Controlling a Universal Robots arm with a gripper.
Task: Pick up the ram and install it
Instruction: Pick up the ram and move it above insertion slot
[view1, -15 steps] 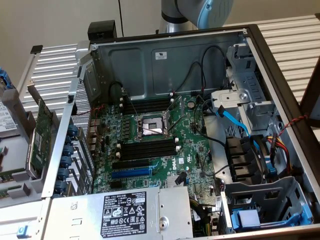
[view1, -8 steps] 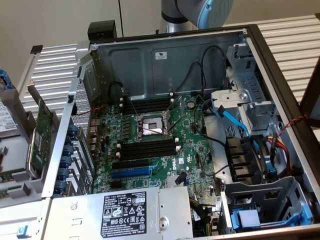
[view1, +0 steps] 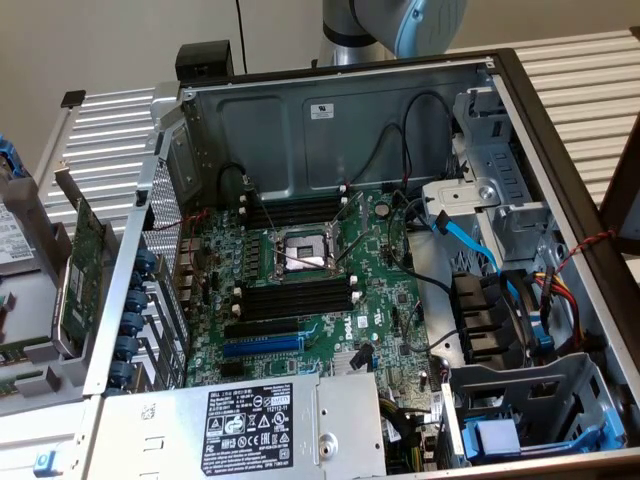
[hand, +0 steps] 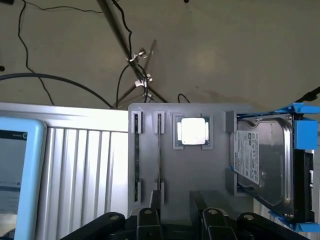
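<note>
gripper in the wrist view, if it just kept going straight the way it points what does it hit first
Most likely the grey parts tray straight ahead of the gripper, around the narrow slot holding a thin stick edge-on, probably the ram. The CPU and hard drive sit off to the side. Depth is unclear.

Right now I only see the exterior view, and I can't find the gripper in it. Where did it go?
Observer: The wrist view shows the gripper facing a gray holder that sits on a ribbed metal surface, outside the computer case.
Operator: Is it holding something?
Observer: No. Its fingers stand apart with nothing between them.
Operator: Is the stick I need in that holder?
Observer: A thin dark strip stands in one narrow slot, next to a silvery square chip. It is edge-on, so I cannot tell what it is.
</note>
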